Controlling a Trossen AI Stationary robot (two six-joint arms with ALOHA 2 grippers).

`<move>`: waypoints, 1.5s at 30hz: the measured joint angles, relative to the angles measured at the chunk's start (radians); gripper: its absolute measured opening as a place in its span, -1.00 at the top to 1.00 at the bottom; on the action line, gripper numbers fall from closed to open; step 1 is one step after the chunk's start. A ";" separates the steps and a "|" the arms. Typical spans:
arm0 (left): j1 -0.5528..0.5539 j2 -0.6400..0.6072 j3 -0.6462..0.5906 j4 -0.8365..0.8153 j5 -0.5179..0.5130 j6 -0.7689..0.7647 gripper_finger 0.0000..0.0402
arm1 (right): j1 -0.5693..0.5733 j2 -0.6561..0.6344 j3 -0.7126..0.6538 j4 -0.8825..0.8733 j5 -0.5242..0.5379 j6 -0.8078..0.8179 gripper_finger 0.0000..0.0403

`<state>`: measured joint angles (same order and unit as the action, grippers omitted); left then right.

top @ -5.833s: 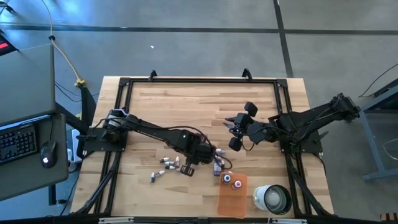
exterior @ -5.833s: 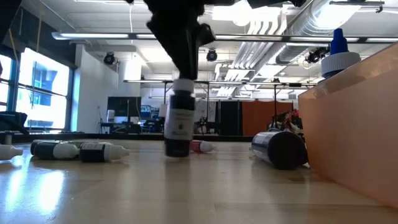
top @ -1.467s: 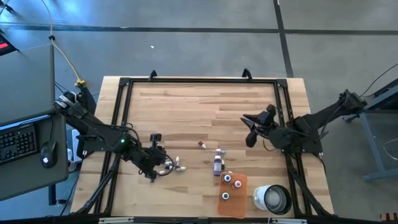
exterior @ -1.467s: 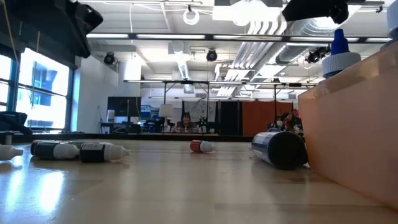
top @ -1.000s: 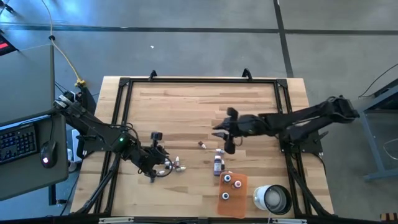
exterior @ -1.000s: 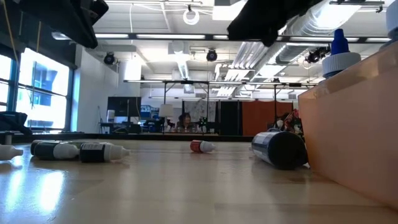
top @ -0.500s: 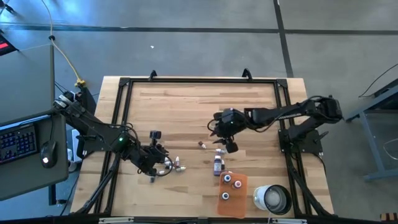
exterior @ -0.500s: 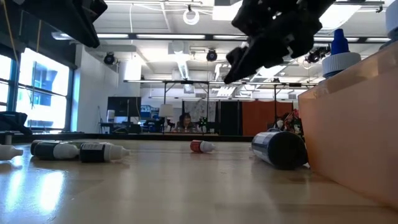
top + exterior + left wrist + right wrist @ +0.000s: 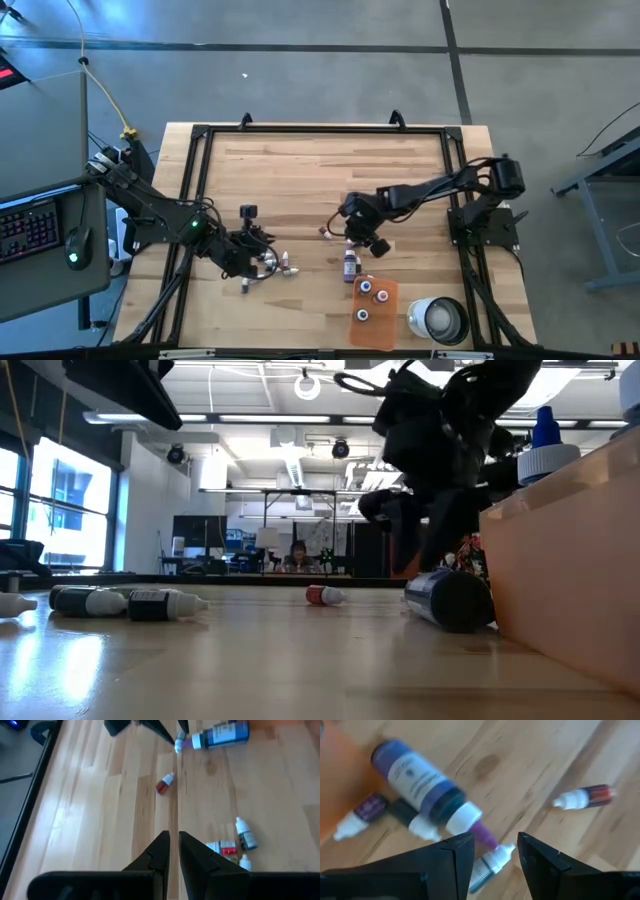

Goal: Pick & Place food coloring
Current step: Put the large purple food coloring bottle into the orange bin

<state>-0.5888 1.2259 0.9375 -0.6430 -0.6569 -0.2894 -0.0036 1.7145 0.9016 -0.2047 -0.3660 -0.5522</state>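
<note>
While right fingers (image 9: 492, 851) spread over a small bottle (image 9: 489, 862) (mid-table), left fingers (image 9: 173, 851) nearly together.

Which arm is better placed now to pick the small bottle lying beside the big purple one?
The right. Its open claw hovers directly over that small bottle; the left claw sits far off.

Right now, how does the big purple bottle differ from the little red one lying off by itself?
The purple bottle is much bigger than the red bottle. Its body is dark purple with a pale label, while the red one has a dark red body. The purple bottle lies among other small bottles by the orange tray; the red one lies apart on bare wood. Both lie on their sides with white caps, and the right gripper hangs open above the purple one's tip.
</note>
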 joint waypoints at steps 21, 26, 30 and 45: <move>0.000 0.000 0.000 0.118 -0.015 -0.004 0.82 | 0.026 0.080 0.000 0.015 0.006 -0.301 0.30; 0.000 0.000 0.000 0.118 -0.014 0.003 0.82 | 0.033 0.110 0.003 0.047 0.018 -0.351 0.30; 0.000 0.000 0.000 0.118 -0.007 0.004 0.82 | 0.030 0.112 0.003 0.049 0.004 -0.358 0.39; 0.000 0.000 0.000 0.109 -0.006 0.008 0.82 | 0.031 0.114 0.001 0.046 0.011 -0.364 0.83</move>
<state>-0.5888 1.2259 0.9371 -0.5335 -0.6624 -0.2817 0.0277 1.8282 0.9028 -0.1586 -0.3546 -0.9166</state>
